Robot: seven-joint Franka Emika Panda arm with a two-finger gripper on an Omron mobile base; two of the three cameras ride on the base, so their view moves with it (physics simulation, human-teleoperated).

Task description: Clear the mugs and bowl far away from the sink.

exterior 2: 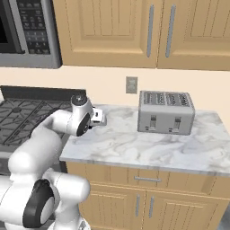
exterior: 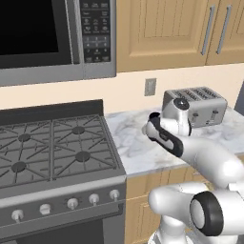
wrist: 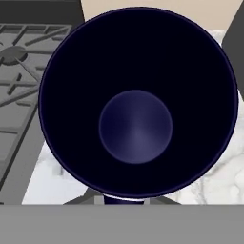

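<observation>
A dark navy mug [wrist: 136, 102] takes up most of the hand view, seen from above down to its round bottom. My gripper's fingers are on either side of the handle of this mug. It hangs just above the marble counter [wrist: 209, 181], beside the stove [wrist: 19, 71]. In the right base view the gripper [exterior 2: 99, 118] is at the counter's left end, and in the left base view the hand [exterior: 152, 125] is in front of the toaster. The bowl and the sink are out of view.
A silver toaster [exterior 2: 165, 111] stands at the back of the marble counter [exterior 2: 148, 148]. The gas stove [exterior: 52, 147] adjoins the counter on the left, with a microwave [exterior: 47, 38] above it. Wooden cabinets [exterior 2: 148, 31] hang over the counter.
</observation>
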